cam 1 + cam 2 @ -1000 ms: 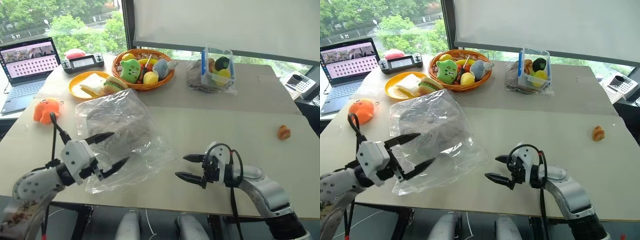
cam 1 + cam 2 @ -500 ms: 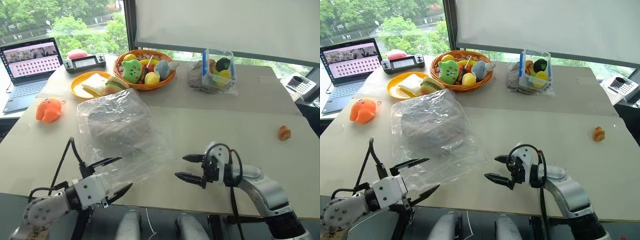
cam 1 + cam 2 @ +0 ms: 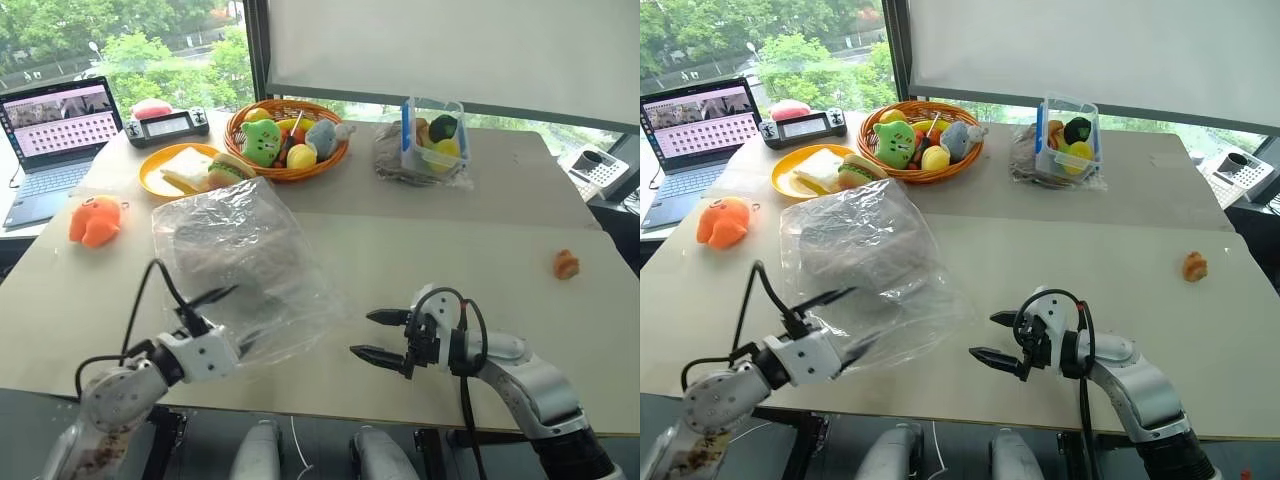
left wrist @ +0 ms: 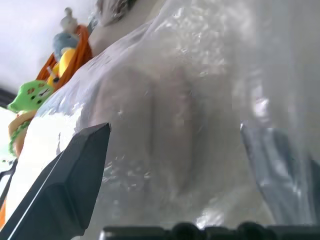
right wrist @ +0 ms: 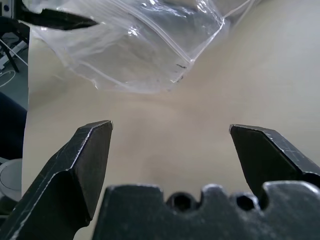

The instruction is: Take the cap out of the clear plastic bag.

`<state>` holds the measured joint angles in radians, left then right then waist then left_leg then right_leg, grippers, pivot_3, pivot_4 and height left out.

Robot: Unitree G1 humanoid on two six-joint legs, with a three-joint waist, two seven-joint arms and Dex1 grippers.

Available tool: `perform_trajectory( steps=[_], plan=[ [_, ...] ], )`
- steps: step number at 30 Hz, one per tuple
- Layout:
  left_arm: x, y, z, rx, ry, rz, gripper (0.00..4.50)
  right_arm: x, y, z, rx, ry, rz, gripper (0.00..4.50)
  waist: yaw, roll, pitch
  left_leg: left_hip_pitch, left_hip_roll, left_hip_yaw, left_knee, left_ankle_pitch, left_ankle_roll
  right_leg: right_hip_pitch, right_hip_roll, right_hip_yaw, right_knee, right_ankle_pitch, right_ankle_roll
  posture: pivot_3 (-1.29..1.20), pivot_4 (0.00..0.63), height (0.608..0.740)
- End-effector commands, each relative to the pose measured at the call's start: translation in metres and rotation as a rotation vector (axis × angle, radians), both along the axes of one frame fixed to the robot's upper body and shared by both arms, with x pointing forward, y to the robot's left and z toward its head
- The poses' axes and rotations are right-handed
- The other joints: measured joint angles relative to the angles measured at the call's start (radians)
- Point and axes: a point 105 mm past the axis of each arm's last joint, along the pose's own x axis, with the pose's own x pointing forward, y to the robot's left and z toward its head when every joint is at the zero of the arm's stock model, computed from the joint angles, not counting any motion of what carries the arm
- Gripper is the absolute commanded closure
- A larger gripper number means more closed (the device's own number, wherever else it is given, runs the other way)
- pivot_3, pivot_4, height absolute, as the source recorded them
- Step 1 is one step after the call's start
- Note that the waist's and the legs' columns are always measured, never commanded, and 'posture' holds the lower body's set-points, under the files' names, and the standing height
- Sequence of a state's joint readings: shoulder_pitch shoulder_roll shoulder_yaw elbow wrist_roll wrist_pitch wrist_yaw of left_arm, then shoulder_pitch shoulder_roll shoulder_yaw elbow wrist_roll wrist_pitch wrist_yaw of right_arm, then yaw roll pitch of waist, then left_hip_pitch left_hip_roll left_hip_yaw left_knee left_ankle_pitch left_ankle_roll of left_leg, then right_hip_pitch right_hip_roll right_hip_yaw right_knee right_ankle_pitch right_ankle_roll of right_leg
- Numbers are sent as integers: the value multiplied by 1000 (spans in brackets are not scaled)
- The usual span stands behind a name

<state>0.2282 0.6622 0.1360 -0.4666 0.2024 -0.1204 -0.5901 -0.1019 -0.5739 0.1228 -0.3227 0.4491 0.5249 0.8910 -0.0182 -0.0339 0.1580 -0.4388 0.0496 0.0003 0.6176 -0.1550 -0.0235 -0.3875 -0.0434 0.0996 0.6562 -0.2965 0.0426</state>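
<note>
- The right gripper (image 5: 170,150) has its two black fingers spread wide over the bare beige table (image 5: 200,115).
- Beyond lies a corner of the clear plastic bag (image 5: 145,50), crinkled and glossy.
</note>
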Motion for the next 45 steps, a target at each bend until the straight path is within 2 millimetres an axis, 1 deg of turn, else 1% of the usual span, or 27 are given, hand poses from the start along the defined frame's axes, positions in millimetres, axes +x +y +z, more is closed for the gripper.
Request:
perform_trajectory(
  steps=[1, 4, 8, 10, 11, 12, 13, 14, 16, 19, 22, 25, 27, 30, 31, 32, 33, 35, 37, 39, 41, 43, 45],
  plan=[
    [5, 2, 8, -23, -16, 16, 294, 0, 0, 13, 21, -51, -4, 0, 0, 0, 0, 0, 0, 0, 0, 0, 0, 0, 0, 0, 0, 0, 0, 0, 150, 740],
    [12, 1, 12, -47, -6, 29, 1112, 0, 0, 14, 24, -55, -7, 0, 0, 0, 0, 0, 0, 0, 1, 0, 0, 0, 0, 0, 1, 0, 0, 0, 150, 740],
    [21, 1, 15, -75, 4, 52, 2475, 0, 2, 15, 29, -60, -13, 0, 2, 0, 0, 0, 0, -1, 1, 0, 0, 0, 0, 0, 2, 0, 0, 0, 150, 740],
    [25, 2, 16, -105, 16, 71, 3253, 0, 2, 15, 29, -63, -15, 0, 1, 0, 0, 0, 0, -1, 1, 0, 0, 0, 0, 0, 1, 0, 0, 0, 150, 740],
    [26, 0, 17, -113, 20, 63, 3484, 0, 2, 16, 29, -65, -16, 0, 0, 0, 0, 0, 0, -1, 1, 0, 0, 0, 0, 0, 2, 0, 0, 0, 150, 740],
    [27, -3, 18, -132, 29, 48, 3899, -1, 2, 17, 31, -70, -15, 0, 0, 0, 0, 0, 0, -1, 1, 0, 0, 0, 0, 0, 2, 0, 0, 0, 150, 740],
    [31, -2, 21, -174, 45, 62, 4221, -2, 5, 22, 36, -83, -9, 0, 0, 0, 0, 0, 0, -1, 2, 0, 0, 0, 1, 0, 3, 0, 0, 0, 150, 740],
    [36, -2, 25, -233, 67, 73, 4441, -2, 8, 29, 53, -99, -1, 0, 0, 0, 0, 0, 0, -1, 2, 0, 0, 0, 1, 0, 3, 0, 0, 0, 150, 740],
    [44, -2, 34, -289, 86, 78, 4441, -5, 14, 48, 118, -124, 23, 0, 1, 0, 0, 0, 0, -1, 4, 0, 0, 0, 1, 0, 7, 0, 0, 0, 150, 740],
    [52, -11, 41, -350, 149, 51, 4441, -12, 22, 79, 238, -147, 80, 0, 0, 0, 0, 0, 0, -3, 8, 0, 0, 1, 2, -1, 8, -1, 2, 0, 150, 740],
    [58, -22, 54, -420, 197, 25, 4441, -27, 34, 113, 378, -151, 206, 0, -1, 0, 0, 0, 0, -3, 8, 0, 0, 1, 2, -1, 8, -1, 2, 0, 150, 740],
    [64, -29, 63, -461, 219, 19, 4441, -42, 48, 129, 455, -118, 337, 0, -1, 0, 0, 0, 0, -4, 8, 0, 0, 1, 2, -1, 8, -1, 1, 0, 150, 740],
    [66, -34, 64, -475, 251, 7, 4441, -49, 58, 131, 486, -81, 415, 0, -2, 0, 0, -1, 0, -4, 8, 0, 0, 1, 2, -1, 8, -1, 1, 0, 150, 740],
    [69, -41, 67, -468, 247, -16, 4441, -45, 79, 107, 443, 0, 447, 0, -3, 0, 0, -1, 0, -5, 8, 0, 0, 1, 2, -2, 8, -1, 1, 0, 150, 740],
    [69, -43, 67, -460, 246, -24, 4441, -42, 85, 98, 415, 11, 451, 0, -3, 0, 0, -1, 0, -5, 8, 0, 0, 1, 2, -2, 8, -1, 1, 0, 150, 740],
    [69, -44, 67, -455, 246, -28, 4441, -41, 88, 92, 398, 13, 452, 0, -4, 0, 0, -1, 0, -5, 8, 0, 0, 1, 2, -2, 8, -1, 1, 0, 150, 740],
    [69, -45, 67, -445, 237, -34, 4441, -28, 93, 84, 358, -15, 391, 0, -4, 0, 0, -1, 0, -5, 8, 0, 0, 1, 2, -2, 8, -1, 1, 0, 150, 740],
    [68, -46, 68, -440, 228, -41, 4441, 6, 99, 64, 227, -131, 244, 0, -3, 0, 0, -1, 0, -5, 9, 0, 0, 1, 2, -2, 9, -1, 1, 0, 150, 740],
    [68, -46, 68, -439, 228, -43, 4441, 34, 99, 50, 98, -260, 132, 0, -5, -1, 0, -1, 0, -5, 9, 0, 0, 0, 3, -2, 9, -1, 1, 0, 150, 740],
    [67, -47, 67, -444, 230, -45, 4441, 56, 97, 39, -32, -411, 56, 0, -5, -1, 0, -1, 0, -5, 9, 0, 0, 0, 3, -2, 9, -1, 1, 0, 150, 740],
    [68, -47, 68, -452, 232, -43, 4441, 68, 97, 36, -96, -522, 21, 0, -2, -1, 0, -1, 0, -5, 8, 0, 0, -1, 3, -2, 9, -1, 1, 0, 150, 740],
    [68, -47, 67, -456, 232, -41, 4441, 73, 100, 35, -132, -616, 10, 0, -3, -1, 0, -2, 0, -5, 8, 0, 0, -1, 2, -2, 8, -1, 1, 0, 150, 740],
    [66, -47, 65, -445, 238, -47, 4441, 75, 107, 22, -246, -741, 50, 0, -3, -1, 0, -2, 0, -5, 8, 0, 0, -1, 2, -2, 8, -1, 1, 0, 150, 740]
  ],
)
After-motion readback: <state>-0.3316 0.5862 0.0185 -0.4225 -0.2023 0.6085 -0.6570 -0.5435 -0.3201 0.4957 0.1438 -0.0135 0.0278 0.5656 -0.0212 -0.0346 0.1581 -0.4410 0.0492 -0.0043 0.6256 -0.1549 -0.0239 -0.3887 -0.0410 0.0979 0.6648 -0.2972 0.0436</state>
